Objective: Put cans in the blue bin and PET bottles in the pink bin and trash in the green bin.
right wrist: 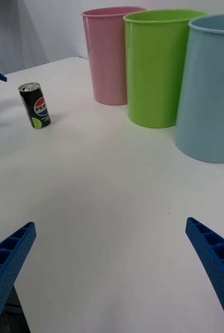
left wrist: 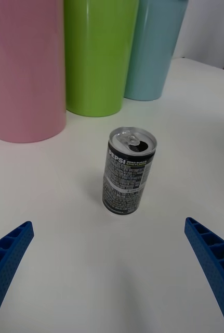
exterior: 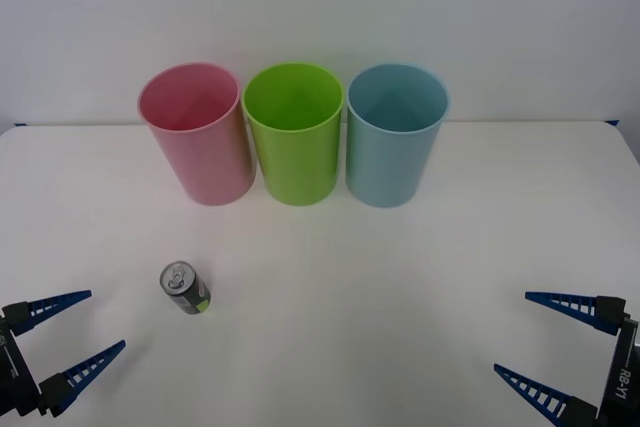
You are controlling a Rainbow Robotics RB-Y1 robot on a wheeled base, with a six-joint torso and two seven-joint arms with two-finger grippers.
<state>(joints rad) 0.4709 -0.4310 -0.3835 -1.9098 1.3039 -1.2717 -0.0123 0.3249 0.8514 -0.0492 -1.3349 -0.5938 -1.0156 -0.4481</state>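
The can [exterior: 185, 288] stands upright on the white table [exterior: 400, 267], its opened silver top up; it is the landmark here. Beyond it, toward the wall, three bins stand in a row: the pink bin [exterior: 196, 134] is nearest the can, the green bin [exterior: 293, 133] sits just beside the pink one, and the blue bin [exterior: 395, 135] is farthest from the can, just beside the green.

The left gripper [exterior: 72, 332] hovers near the can, on the robot's side of it and a little to the left, its blue fingers spread wide and holding nothing; from its wrist camera the can [left wrist: 130, 170] stands between and beyond the fingertips [left wrist: 10, 244], not touching them.

The right gripper [exterior: 530, 335] is well apart from the can, far to its right, also released and empty; its wrist camera sees the can [right wrist: 35, 105] across the table, with the bins behind.
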